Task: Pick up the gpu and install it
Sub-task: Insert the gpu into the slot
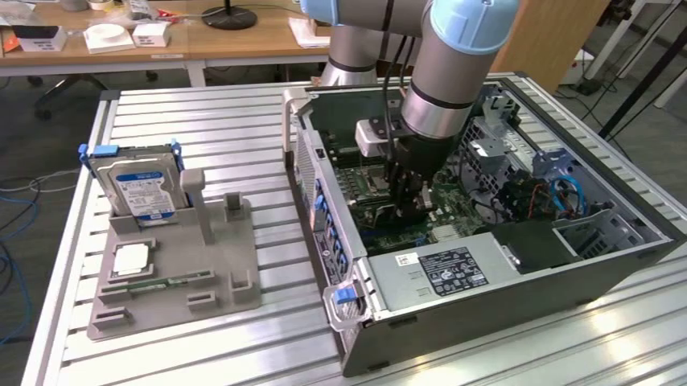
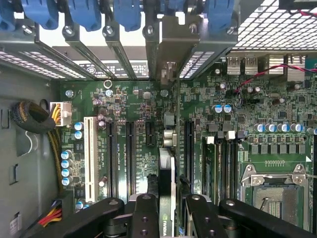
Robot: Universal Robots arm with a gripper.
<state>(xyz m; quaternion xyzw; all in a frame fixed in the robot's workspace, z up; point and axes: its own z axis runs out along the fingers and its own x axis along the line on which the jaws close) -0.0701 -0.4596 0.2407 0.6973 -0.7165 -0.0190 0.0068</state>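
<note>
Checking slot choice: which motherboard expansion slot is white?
The long white slot, nearest the coiled cable bundle. The other slots are black; the gpu stands edge-on among those, held by the gripper.

The exterior view is evenly and brightly lit, seemingly from overhead; pale glare is thrown on the slatted table [image 1: 215, 354] at the lower right; only soft, short shadows are cast beside the grey holder [image 1: 177, 273]; the inside of the case [image 1: 483, 297] is left darker, its far wall in shade; focus is held across the scene, though the desks behind are rendered a little soft. In the wrist view the board [image 2: 143, 124] is lit clearly and sharply; strong light is let through the vented wall [image 2: 277, 25], which is washed nearly white; the hand [image 2: 166, 218] is dark and slightly blurred, being nearest the lens.
</note>
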